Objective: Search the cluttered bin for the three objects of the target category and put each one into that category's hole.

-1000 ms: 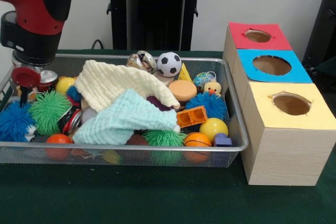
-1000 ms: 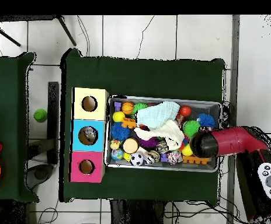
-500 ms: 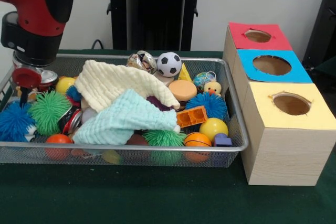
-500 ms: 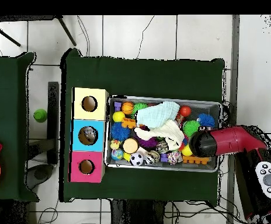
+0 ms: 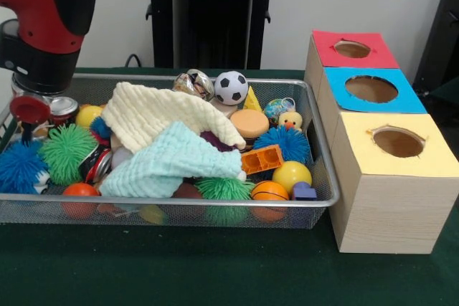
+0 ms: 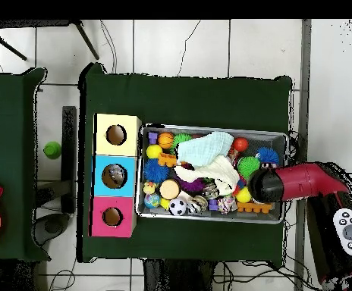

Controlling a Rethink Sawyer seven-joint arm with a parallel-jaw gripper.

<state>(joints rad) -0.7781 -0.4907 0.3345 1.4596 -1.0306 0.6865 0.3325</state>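
Note:
The bin (image 5: 179, 201) is a silver wire-mesh basket on the green table, full of toys and two cloths; it also shows in the overhead view (image 6: 209, 127). The hole (image 5: 371, 89) is the large round cutout in the blue-topped box, right of the bin. In the overhead view the hole (image 6: 113, 176) has something grey inside. My gripper (image 5: 27, 132) hangs under the red and black arm at the bin's left end, low among the toys beside a blue spiky ball (image 5: 18, 166). In the overhead view the arm's head (image 6: 264, 184) hides the gripper.
The red-topped box (image 5: 351, 49) and the yellow-topped box (image 5: 398, 142) flank the blue one. A cream cloth (image 5: 161, 112) and a mint cloth (image 5: 172, 163) cover the bin's middle. A soccer ball (image 5: 231, 87), a green spiky ball (image 5: 66, 152) and an orange brick (image 5: 262, 158) lie around them.
The arm's head has shifted slightly toward the bin's end wall, left in the front view. The toys and cloths have not moved.

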